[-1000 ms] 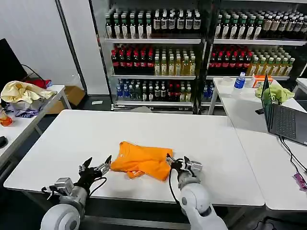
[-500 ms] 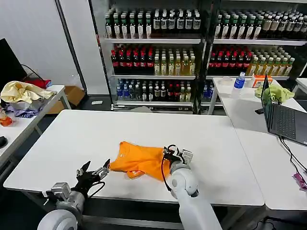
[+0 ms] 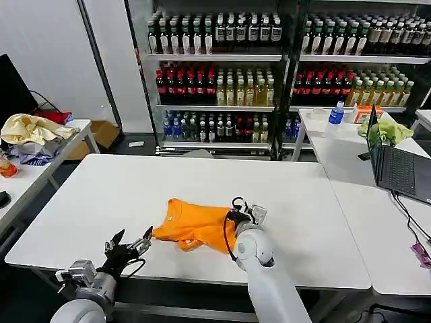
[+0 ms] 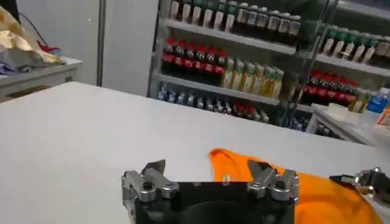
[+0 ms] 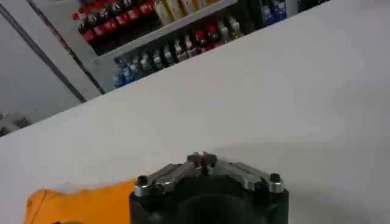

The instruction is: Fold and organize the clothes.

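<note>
Your white counter (image 3: pixel 121 195) carries one thing: the bright orange T-shirt (image 3: pixel 195 225), lying crumpled on its surface toward 6 o'clock, near the front edge and slightly left of centre.

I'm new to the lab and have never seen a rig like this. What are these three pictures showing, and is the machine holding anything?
This is a two-armed robot with a pincer-like gripper on each arm. One picture looks down from a camera on its head; the other two come from cameras on its wrists, so each shows that arm's own gripper up close.

A crumpled orange T-shirt lies on the white table. The right gripper is at the shirt's right edge, and the right wrist view shows its fingertips pinched shut on a sliver of orange cloth. The left gripper sits just off the shirt's left corner with its fingers spread apart, holding nothing.

Behind are shelves of bottled drinks, and a laptop stands on the table to the right.
</note>
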You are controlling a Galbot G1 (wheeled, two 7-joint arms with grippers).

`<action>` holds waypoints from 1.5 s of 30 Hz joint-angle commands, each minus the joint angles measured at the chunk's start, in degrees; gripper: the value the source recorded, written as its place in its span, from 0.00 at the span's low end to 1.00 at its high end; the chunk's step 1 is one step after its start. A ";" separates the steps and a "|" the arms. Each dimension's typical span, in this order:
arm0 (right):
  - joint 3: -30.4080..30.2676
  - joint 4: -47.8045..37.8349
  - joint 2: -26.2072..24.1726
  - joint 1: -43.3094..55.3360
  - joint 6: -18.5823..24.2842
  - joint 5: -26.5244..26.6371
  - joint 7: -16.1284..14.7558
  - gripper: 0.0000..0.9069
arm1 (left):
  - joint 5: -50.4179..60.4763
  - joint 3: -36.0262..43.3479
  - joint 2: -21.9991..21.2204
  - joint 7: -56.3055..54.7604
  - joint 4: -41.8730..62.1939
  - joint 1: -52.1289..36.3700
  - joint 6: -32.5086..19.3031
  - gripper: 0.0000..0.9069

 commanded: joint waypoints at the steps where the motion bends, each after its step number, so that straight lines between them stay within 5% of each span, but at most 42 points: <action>1: 0.65 -2.50 -0.05 1.84 0.22 0.04 -0.17 0.00 | 0.00 0.00 -0.07 0.00 -0.28 0.35 0.00 1.00; 8: 0.95 -5.89 -1.77 5.88 0.01 -1.55 -1.77 0.00 | 0.03 0.47 -0.35 -0.06 -0.60 0.24 0.02 1.00; 15: -1.14 -9.74 -8.49 11.56 -2.06 -5.87 -8.13 0.00 | 0.05 0.72 -0.58 -0.03 -1.48 0.81 0.05 1.00; 26: -0.78 -16.50 -10.46 15.52 0.82 -20.89 -16.66 0.00 | 0.66 1.17 -1.25 0.21 -2.23 1.92 0.00 1.00; 27: -0.72 -16.40 -10.75 15.50 0.71 -21.67 -17.30 0.40 | 0.66 1.14 -1.23 0.23 -2.37 2.06 -0.01 1.00; 28: -0.87 -16.13 -11.02 15.29 0.69 -22.33 -17.77 0.94 | 0.67 1.10 -1.23 0.24 -2.55 2.22 -0.01 1.00; 29: -1.17 -15.67 -11.53 14.86 0.90 -23.15 -18.39 1.00 | 0.69 1.06 -1.27 0.25 -2.80 2.46 -0.03 1.00; 32: -1.48 -11.96 -12.30 12.50 2.25 -23.93 -18.50 1.00 | 0.79 1.05 -1.54 0.28 -3.35 2.96 -0.05 1.00; 38: -0.31 5.53 -17.53 -0.98 16.12 -30.23 -18.32 1.00 | 2.59 1.00 -1.75 1.01 -4.74 4.20 -0.87 1.00; 45: 10.31 26.36 -21.36 -23.50 19.38 -33.94 -19.39 1.00 | 4.15 0.94 -2.14 1.34 -6.56 5.64 -1.24 1.00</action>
